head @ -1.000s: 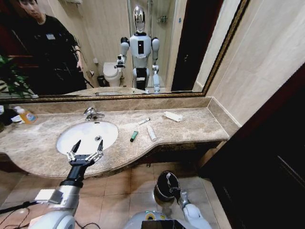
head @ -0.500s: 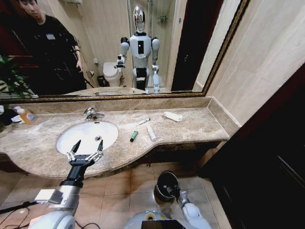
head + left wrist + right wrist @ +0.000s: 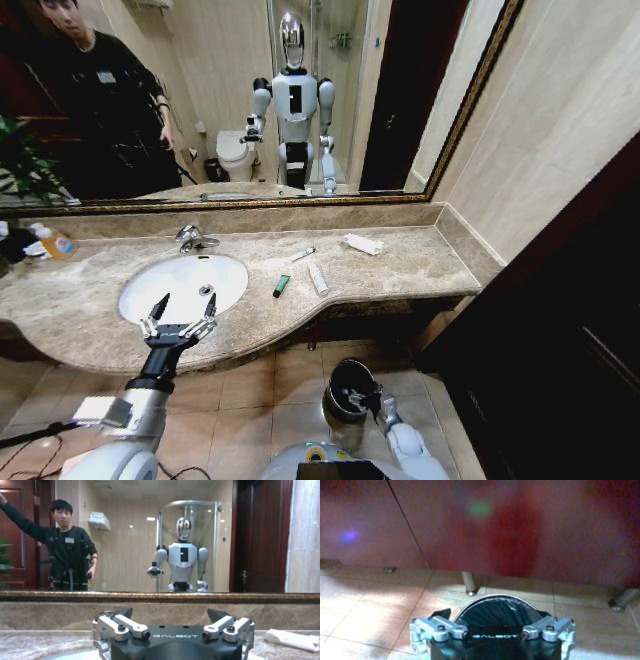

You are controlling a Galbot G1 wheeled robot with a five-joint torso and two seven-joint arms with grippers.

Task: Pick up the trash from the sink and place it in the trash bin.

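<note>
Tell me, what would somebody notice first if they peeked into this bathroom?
Probably the big mirror on the wall, with the silver robot reflected in it. Next, the left gripper hovering open at the front edge of the white sink, with little tubes lying on the marble to its right. Down on the floor, the right gripper is over the black trash bin.

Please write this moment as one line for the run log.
left gripper: open, over front edge of sink | right gripper: open, low over trash bin on floor | tubes: on counter beside sink
</note>
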